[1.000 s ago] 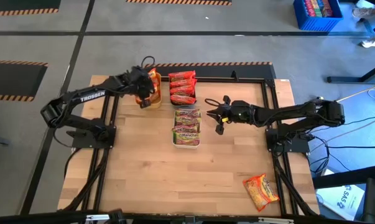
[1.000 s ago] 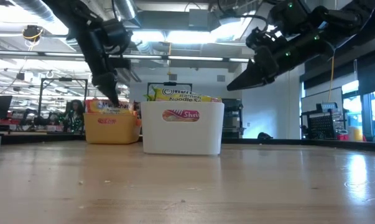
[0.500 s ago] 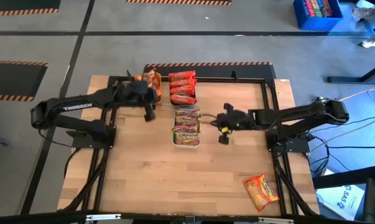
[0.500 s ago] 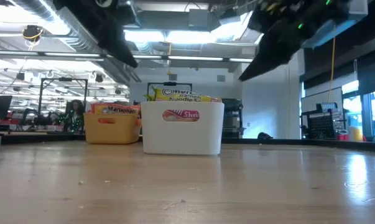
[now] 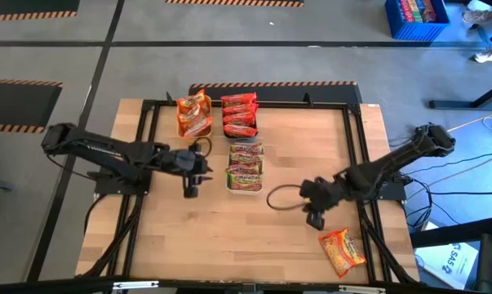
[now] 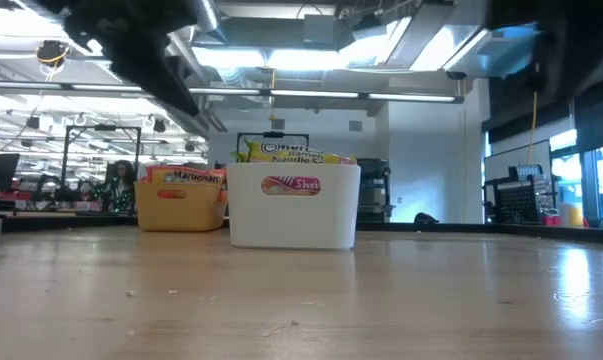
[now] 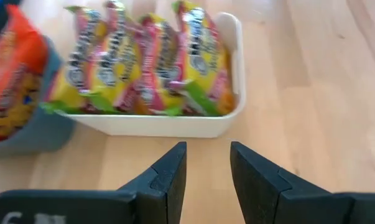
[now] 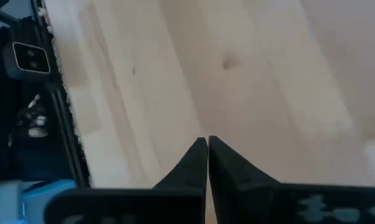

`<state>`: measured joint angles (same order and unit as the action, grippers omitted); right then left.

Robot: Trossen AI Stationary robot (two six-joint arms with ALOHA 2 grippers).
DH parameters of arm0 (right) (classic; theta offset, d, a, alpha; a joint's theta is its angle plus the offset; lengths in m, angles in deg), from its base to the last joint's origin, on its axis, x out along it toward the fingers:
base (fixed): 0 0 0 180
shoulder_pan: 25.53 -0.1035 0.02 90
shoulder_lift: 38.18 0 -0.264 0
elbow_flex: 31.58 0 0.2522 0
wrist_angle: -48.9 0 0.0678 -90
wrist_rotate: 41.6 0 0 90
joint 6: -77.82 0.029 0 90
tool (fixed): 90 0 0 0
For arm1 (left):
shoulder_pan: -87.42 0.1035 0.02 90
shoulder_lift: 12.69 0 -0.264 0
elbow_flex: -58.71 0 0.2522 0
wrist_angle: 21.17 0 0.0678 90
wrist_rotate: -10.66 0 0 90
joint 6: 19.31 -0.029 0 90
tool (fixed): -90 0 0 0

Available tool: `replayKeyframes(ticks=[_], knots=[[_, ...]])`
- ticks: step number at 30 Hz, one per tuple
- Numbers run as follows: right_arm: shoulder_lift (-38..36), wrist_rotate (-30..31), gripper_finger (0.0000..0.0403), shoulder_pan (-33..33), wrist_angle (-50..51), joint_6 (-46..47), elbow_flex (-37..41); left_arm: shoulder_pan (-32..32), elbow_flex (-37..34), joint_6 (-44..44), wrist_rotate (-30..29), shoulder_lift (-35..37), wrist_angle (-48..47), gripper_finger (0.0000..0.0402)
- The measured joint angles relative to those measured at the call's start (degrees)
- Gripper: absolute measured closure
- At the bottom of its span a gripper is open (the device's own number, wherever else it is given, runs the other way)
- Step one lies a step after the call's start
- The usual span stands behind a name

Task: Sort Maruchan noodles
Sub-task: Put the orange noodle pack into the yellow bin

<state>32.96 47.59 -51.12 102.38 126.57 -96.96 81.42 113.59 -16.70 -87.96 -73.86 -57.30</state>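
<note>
One loose orange packet [image 5: 342,250] lies near the table's front-right corner; looks light, crinkly, prob. slippery, so pinch an edge seam. Right gripper [image 5: 312,214] just beside it, fingers together, empty. Left gripper [image 5: 190,173] slightly apart, holding nothing, near the white tray [image 5: 246,187].

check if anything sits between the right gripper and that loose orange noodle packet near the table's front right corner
Nothing visible does. The right gripper, shut and empty, hangs just up and left of the orange noodle packet, with only bare wooden table between them. The white tray of green-pink packets sits farther back, out of that path.
</note>
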Motion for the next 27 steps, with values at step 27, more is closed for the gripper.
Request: replayKeyframes(ticks=[27], knots=[[12.4, -18.4, 0.0403, -30.3, 2.4, 80.4, 0.0, -10.7, -3.2, 2.8, -1.5, -0.4, 2.2, 0.0285]])
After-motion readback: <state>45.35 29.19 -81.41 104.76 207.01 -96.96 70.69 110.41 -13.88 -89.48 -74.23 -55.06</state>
